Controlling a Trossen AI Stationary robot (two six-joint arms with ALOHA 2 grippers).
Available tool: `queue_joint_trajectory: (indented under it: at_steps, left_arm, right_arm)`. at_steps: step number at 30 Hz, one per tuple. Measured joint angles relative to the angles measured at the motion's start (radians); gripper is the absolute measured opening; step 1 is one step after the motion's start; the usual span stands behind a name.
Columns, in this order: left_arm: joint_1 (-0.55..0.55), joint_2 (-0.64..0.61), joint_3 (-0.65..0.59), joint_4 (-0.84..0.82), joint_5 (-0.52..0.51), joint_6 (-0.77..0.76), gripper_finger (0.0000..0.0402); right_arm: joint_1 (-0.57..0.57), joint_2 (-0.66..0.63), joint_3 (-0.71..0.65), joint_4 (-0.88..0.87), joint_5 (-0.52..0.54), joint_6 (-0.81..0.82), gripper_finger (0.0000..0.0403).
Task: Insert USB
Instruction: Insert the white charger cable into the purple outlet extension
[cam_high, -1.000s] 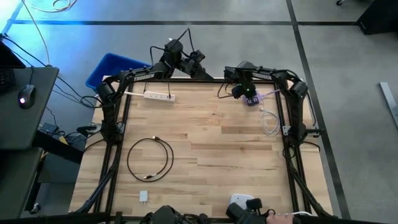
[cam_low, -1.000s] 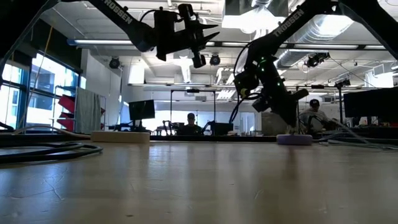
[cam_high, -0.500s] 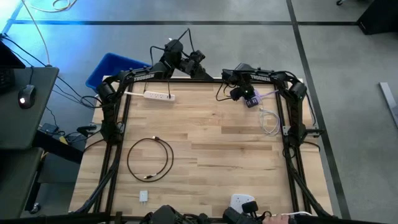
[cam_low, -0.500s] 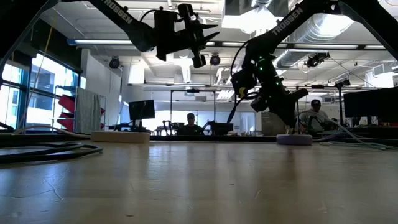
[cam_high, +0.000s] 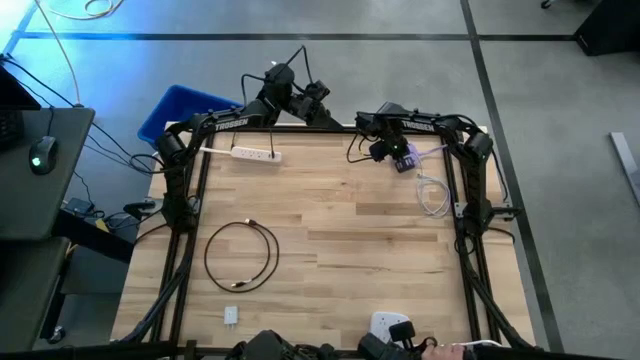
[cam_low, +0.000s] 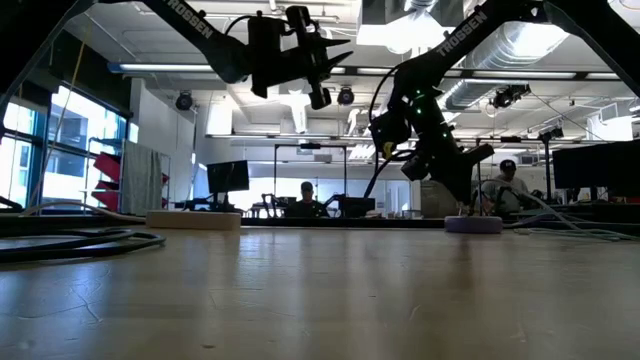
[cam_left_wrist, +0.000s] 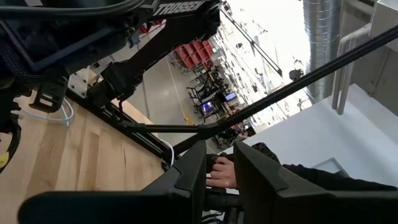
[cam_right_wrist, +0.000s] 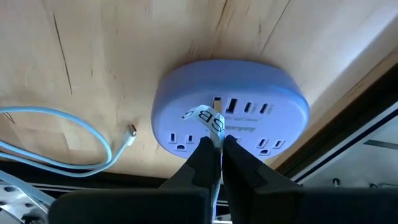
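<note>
A lavender power hub (cam_right_wrist: 249, 81) with outlets and a row of USB ports lies flat on the table at the far right (cam_high: 404, 162). My right gripper (cam_right_wrist: 214, 146) slants down over it (cam_high: 385, 152), shut on a white USB cable with a lettered tag (cam_right_wrist: 210, 119). The cable's tip reaches the port row (cam_right_wrist: 217, 102); whether it is inside a port I cannot tell. A pale cable loop (cam_right_wrist: 62, 134) lies beside the hub, its free plug (cam_right_wrist: 132, 130) on the wood. My left gripper (cam_high: 325, 108) hangs high over the far edge, level and a narrow gap open (cam_left_wrist: 219, 171), with nothing between its fingers. My right gripper pinches the white USB cable just behind its tagged end (cam_right_wrist: 215, 138) between its two fingers. The fingers come from above, slanting down toward the hub, and lie along the cable. The held end sticks out past the fingertips toward the hub's ports, clear of the table.
A white power strip (cam_high: 255, 153) lies at the far left. A black cable coil (cam_high: 240, 255) and a small white adapter (cam_high: 231, 316) lie at the near left. A white cable bundle (cam_high: 432, 195) rests by the right frame. A person's hand (cam_left_wrist: 219, 173) shows beyond the table.
My right gripper has swung slightly toward the table's left over the hub, still shut on the cable.
</note>
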Motion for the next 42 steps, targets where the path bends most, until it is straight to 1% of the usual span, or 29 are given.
queue_joint_trajectory:
  at_steps: [7, 13, 35, 40, 41, 42]
  left_arm:
    - [0.000, 0.000, 0.000, 0.000, 0.000, 0.000, 0.0060]
    - [0.000, 0.000, 0.000, 0.000, 0.000, 0.000, 0.0060]
    - [0.000, 0.000, 0.000, 0.000, 0.002, 0.004, 0.0060]
    - [0.000, 0.000, 0.000, 0.000, 0.002, 0.004, 0.0060]
    - [0.000, 0.000, 0.000, 0.000, 0.002, 0.004, 0.0060]
    - [0.000, 0.000, 0.000, 0.000, 0.002, 0.004, 0.0060]
  right_arm:
    - [0.000, 0.003, 0.000, -0.001, 0.009, -0.010, 0.0000]
    - [0.001, 0.038, 0.002, -0.043, 0.017, 0.002, 0.0000]
    - [-0.001, 0.042, 0.002, -0.029, -0.011, 0.010, 0.0000]
    - [-0.002, 0.042, 0.002, -0.028, -0.037, 0.010, 0.0000]
    - [-0.002, 0.042, 0.002, -0.022, -0.048, 0.011, 0.0000]
    - [-0.003, 0.045, 0.000, 0.002, -0.085, 0.012, 0.0000]
